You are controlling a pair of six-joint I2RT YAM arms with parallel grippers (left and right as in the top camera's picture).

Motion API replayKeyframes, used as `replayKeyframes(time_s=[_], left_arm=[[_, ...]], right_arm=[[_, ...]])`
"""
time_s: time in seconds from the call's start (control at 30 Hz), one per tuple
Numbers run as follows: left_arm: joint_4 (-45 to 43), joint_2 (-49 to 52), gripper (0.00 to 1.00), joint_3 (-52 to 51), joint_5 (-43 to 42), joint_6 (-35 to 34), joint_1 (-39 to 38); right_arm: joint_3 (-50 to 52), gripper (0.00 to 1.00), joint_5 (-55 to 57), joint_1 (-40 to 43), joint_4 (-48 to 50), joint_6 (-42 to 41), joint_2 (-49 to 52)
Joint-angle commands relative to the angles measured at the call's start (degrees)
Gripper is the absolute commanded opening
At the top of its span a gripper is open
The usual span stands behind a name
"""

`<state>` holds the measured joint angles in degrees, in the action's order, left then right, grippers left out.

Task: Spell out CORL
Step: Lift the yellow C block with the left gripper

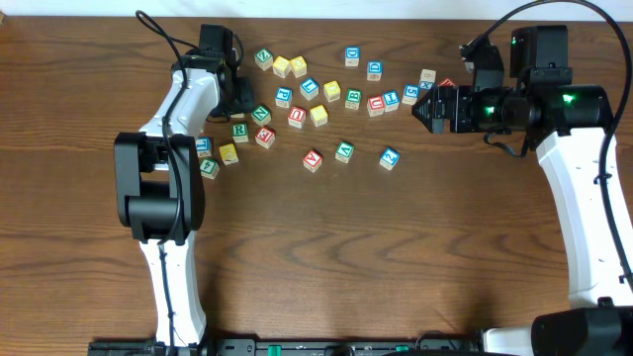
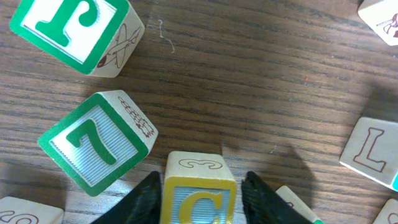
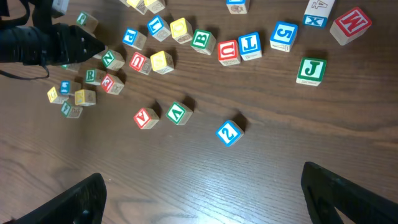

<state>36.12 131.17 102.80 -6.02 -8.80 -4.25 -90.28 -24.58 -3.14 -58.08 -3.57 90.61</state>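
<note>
A yellow C block [image 2: 199,199] sits on the wood table between the fingers of my left gripper [image 2: 202,196]. The fingers stand close on both sides with a thin gap, so the gripper is partly open. In the overhead view this gripper [image 1: 242,99] is at the left end of the scattered letter blocks and hides the C block. A green R block [image 1: 240,132] lies just in front of it. A block side with an outlined L [image 2: 373,149] shows at the right. My right gripper [image 1: 427,104] [image 3: 202,193] is wide open and empty, above the right end of the blocks.
A green 7 block [image 2: 96,149] and a green-lettered block [image 2: 74,28] lie left of the C block. A red V block [image 1: 313,160], a green block [image 1: 344,151] and a blue 2 block [image 1: 389,158] lie nearest the front. Bare wood [image 1: 396,257] fills the front half.
</note>
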Motion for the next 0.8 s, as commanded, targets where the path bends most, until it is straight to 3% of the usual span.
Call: replayKeyframes(time_s=[0.0, 0.77], left_arm=[[0.5, 0.3, 0.38, -0.4, 0.5, 0.1, -0.1], [2.0, -5.9, 0.31, -0.4, 0.8, 0.1, -0.1]], right_arm=[[-1.4, 0.95, 0.3, -0.3, 0.0, 0.9, 0.0], [-1.4, 0.95, 0.3, -0.3, -0.2, 0.9, 0.0]])
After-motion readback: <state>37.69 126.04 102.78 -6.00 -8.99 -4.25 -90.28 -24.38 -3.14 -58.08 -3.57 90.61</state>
